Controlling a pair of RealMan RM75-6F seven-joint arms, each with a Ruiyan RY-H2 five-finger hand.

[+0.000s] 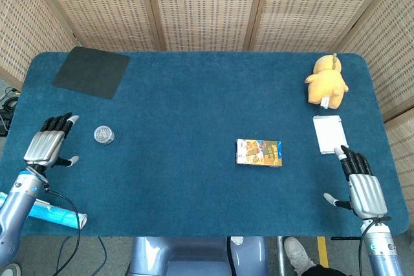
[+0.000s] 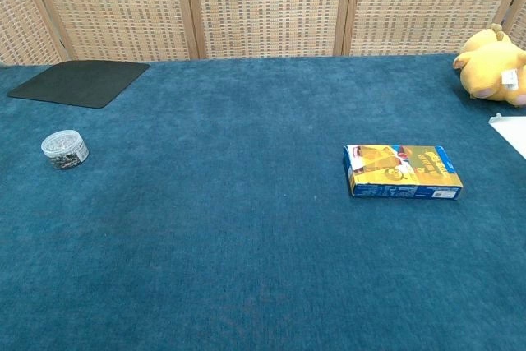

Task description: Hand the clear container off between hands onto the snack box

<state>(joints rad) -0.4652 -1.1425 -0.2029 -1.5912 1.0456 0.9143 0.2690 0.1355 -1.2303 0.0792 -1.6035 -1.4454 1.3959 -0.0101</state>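
Broadly, the blue table (image 1: 194, 95) carried a snack box (image 1: 259, 152) lying flat right of centre. Both hands were empty with fingers spread: right hand (image 1: 362, 184) by the right edge, left hand (image 1: 50, 143) near the clear container (image 1: 103, 135) far left.

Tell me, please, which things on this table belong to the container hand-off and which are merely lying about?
Part of the job:
clear container
snack box
left hand, open, beside the container
right hand, open

Lying about:
black mat
yellow plush toy
white card
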